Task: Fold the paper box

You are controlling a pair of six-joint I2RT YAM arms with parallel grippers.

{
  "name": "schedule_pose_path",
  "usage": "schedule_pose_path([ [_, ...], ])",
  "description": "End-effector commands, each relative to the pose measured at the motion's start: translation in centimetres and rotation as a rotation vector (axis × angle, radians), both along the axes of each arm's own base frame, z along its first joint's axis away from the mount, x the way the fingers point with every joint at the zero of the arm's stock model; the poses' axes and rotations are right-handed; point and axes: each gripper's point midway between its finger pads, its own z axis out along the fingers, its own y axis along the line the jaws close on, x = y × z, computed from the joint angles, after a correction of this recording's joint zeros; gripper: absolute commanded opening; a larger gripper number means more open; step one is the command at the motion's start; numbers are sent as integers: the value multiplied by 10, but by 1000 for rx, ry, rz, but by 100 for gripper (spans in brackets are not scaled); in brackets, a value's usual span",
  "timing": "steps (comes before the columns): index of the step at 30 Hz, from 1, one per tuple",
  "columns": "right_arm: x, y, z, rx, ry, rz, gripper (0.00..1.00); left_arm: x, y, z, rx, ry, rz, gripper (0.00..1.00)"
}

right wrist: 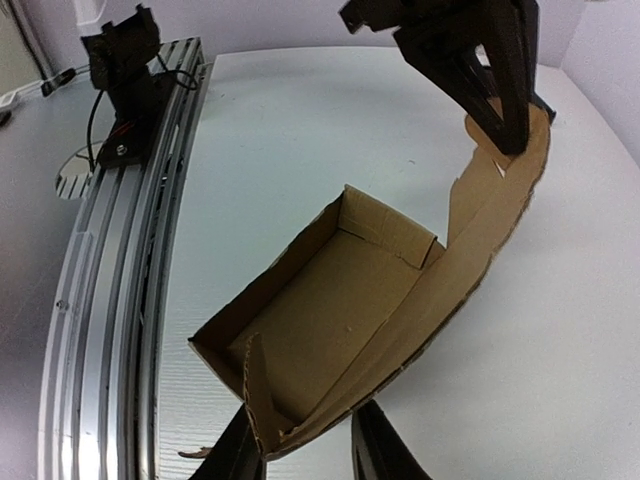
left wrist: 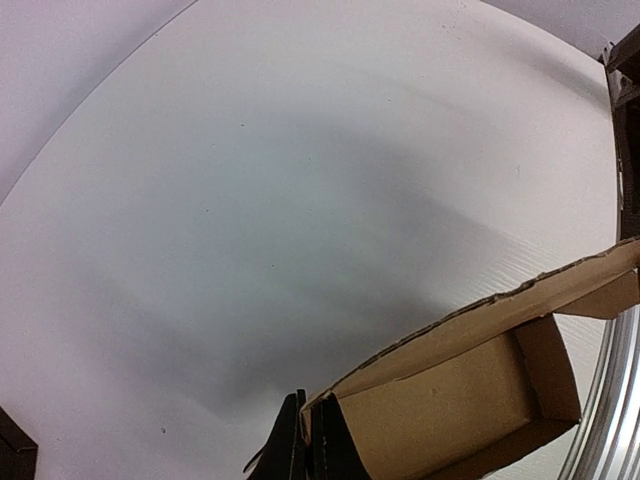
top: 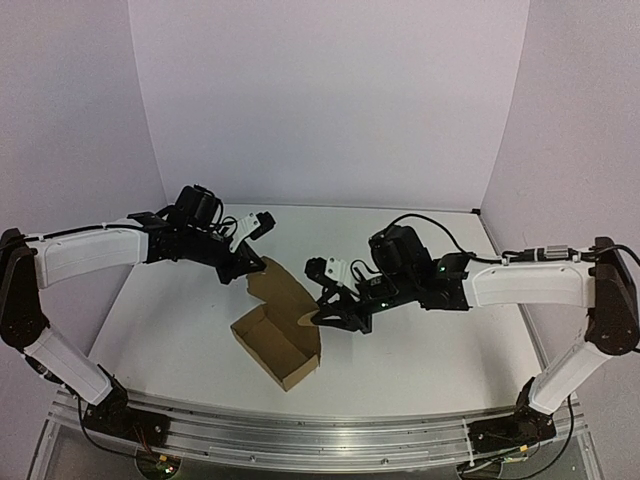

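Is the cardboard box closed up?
No, the paper box is open on top, with its lid flap standing up and the bare inside showing.

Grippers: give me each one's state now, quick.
Left gripper: closed, pinching the paper box lid flap.
Right gripper: fingers straddle the lid flap's right end; cannot tell if clamped.

The paper box [top: 272, 342] is plain brown cardboard, matt and faintly fibrous, with ragged cut edges. The table [top: 170, 330] looks smooth, white and matt, and the rail [top: 300, 437] at its near edge is ribbed, brushed metal with a dull sheen. The left arm [top: 90, 250] has a smooth white plastic shell.
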Motion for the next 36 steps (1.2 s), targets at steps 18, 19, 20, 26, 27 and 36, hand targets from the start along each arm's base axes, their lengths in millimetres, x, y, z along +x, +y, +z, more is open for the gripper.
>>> schedule_pose_path([
  [18,45,-30,-7,-60,-77,-252,0,-44,24,55,-158,92,-201,81],
  [19,41,-32,-3,-52,-81,-220,0,-41,28,70,-183,58,-222,83],
  [20,36,-35,-1,-50,-81,-184,0,-40,33,82,-208,29,-244,85],
  [26,11,-45,1,-54,-61,-30,0,-16,59,93,-242,-71,-293,72],
  [27,9,-45,2,-54,-57,-17,0,-11,61,83,-222,-86,-309,67],
  [36,7,-37,6,-38,-43,18,0,-25,51,17,-143,-116,-522,60],
])
